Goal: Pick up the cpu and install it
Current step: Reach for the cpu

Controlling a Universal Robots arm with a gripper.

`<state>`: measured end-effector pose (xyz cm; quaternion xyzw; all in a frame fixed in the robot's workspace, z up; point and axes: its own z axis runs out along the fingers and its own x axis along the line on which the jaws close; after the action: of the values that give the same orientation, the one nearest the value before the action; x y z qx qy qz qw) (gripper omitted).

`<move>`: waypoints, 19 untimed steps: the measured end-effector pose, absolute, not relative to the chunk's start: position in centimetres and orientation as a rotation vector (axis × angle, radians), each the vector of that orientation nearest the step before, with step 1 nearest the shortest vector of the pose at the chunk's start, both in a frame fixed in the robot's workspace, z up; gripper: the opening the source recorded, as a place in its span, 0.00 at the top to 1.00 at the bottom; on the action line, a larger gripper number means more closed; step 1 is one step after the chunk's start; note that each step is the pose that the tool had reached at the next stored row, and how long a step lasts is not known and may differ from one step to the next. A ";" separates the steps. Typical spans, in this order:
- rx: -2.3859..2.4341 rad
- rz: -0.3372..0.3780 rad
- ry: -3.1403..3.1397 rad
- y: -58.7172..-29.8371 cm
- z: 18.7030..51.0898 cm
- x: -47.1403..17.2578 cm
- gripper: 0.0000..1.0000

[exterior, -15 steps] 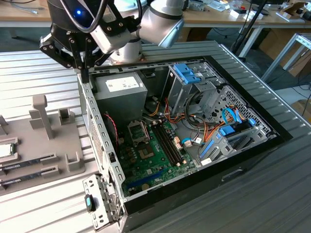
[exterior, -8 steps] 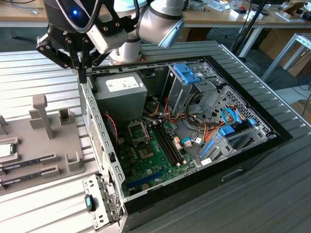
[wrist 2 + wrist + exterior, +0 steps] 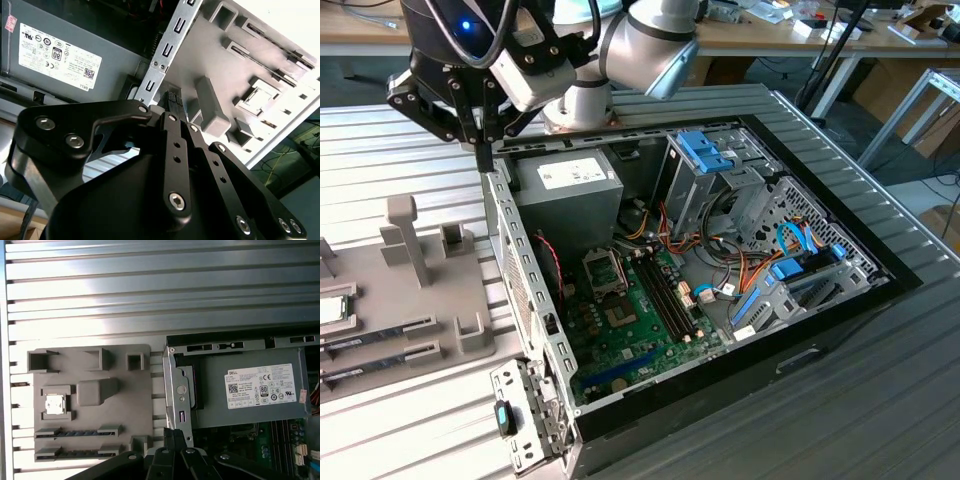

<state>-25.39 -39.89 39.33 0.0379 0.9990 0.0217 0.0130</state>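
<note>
well, in the exterior view the gripper (image 3: 485,150), fingers together on nothing, hangs just above the case wall (image 3: 520,265); a low sweep could clip it. in the second wrist view the cpu (image 3: 261,94) lies in a pocket of the tray (image 3: 210,55). in the first wrist view that pocket is near the tray's edge farthest from the case; closed fingers would likely shove the chip askew.

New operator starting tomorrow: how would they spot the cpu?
Find the grey tray beside the open computer case. The cpu sits in a square pocket there, next to two long memory sticks; it alone is square and shiny silver.
</note>
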 end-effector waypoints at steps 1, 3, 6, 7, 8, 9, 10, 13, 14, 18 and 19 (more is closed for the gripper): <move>0.118 0.068 3.112 -39.9 39.3 -25.4 0.89; 0.118 0.068 3.112 -39.9 39.3 -25.5 0.89; 0.118 0.068 3.112 -39.9 39.3 -25.7 0.89; 0.118 0.068 3.113 -39.9 39.3 -25.8 0.89; 0.118 0.068 3.113 -39.9 39.3 -25.8 0.89; 0.118 0.068 3.112 -39.9 39.3 -25.9 0.89; 0.118 0.068 3.113 -39.9 39.3 -25.9 0.89; 0.118 0.068 3.112 -39.9 39.3 -26.1 0.89; 0.118 0.068 3.113 -39.9 39.3 -26.2 0.89; 0.118 0.068 3.112 -39.9 39.3 -26.5 0.89; 0.118 0.068 3.112 -39.9 39.3 -26.6 0.89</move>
<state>-26.59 -39.89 39.33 0.0379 0.9990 0.0217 0.0131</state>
